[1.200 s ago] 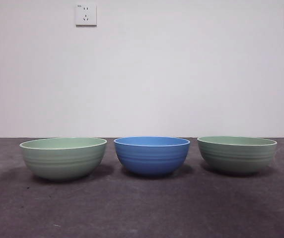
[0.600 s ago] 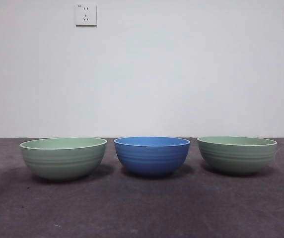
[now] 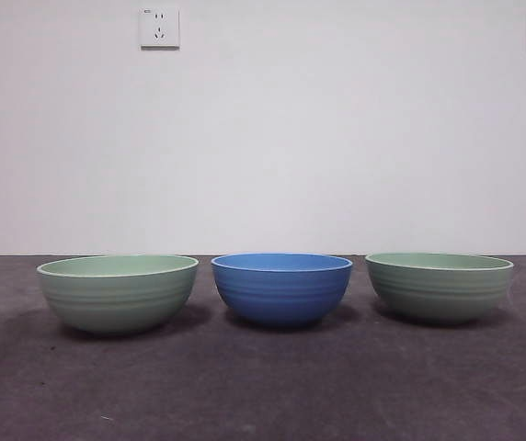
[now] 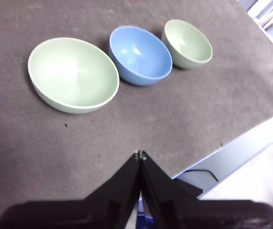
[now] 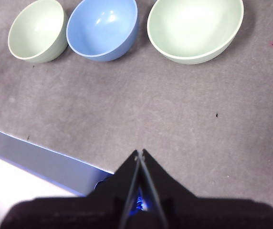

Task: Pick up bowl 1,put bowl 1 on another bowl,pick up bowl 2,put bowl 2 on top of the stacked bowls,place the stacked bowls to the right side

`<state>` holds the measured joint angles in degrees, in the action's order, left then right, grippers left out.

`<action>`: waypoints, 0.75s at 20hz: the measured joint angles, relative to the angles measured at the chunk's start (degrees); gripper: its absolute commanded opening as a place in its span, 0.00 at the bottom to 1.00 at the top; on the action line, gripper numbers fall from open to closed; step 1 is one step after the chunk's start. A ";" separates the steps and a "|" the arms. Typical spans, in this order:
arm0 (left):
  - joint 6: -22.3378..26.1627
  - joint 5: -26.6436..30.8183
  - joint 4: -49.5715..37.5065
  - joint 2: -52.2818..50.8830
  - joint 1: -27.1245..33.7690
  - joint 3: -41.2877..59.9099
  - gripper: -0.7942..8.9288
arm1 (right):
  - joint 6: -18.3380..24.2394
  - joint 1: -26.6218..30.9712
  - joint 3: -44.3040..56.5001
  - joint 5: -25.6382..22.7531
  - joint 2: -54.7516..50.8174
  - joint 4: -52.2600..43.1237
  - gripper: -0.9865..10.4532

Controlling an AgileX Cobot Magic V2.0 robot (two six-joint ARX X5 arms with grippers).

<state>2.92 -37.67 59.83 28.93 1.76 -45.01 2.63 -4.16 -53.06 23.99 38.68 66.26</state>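
bowl 1 (image 3: 117,292), the pale green one beside the blue bowl (image 3: 281,288) on the dark table (image 3: 263,386), looks light, rigid and slick, so pinch its rim; left gripper (image 4: 140,154) and right gripper (image 5: 140,152) hang pressed together, well back.

No change recorded across the front views.
The left pale green bowl (image 3: 117,292), the blue bowl (image 3: 281,288) and the right pale green bowl (image 3: 439,285) showed no shift in place or tilt; no arm entered that view.
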 measured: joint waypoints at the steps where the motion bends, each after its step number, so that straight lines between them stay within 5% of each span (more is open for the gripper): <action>1: 0.37 0.00 0.00 0.00 0.00 0.00 0.08 | 0.07 0.00 0.00 -0.02 0.00 -0.09 0.09; 4: 1.03 0.00 0.00 0.00 0.00 0.00 0.26 | 0.26 0.00 0.00 -0.07 -0.02 -0.24 0.21; 6: 1.18 -0.02 0.00 0.20 0.00 0.00 0.60 | 0.31 0.00 0.00 -0.15 -0.02 -0.26 0.39; 8: 1.18 0.00 0.00 0.44 0.00 0.00 0.79 | 0.22 0.00 0.00 -0.15 -0.02 -0.26 0.56; 15: 1.16 0.00 -0.13 1.22 0.00 0.00 0.80 | 0.13 0.00 0.00 -0.15 -0.02 -0.57 0.61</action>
<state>4.08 -37.67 59.70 30.15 1.76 -45.01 2.76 -4.16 -53.06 23.84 38.65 65.69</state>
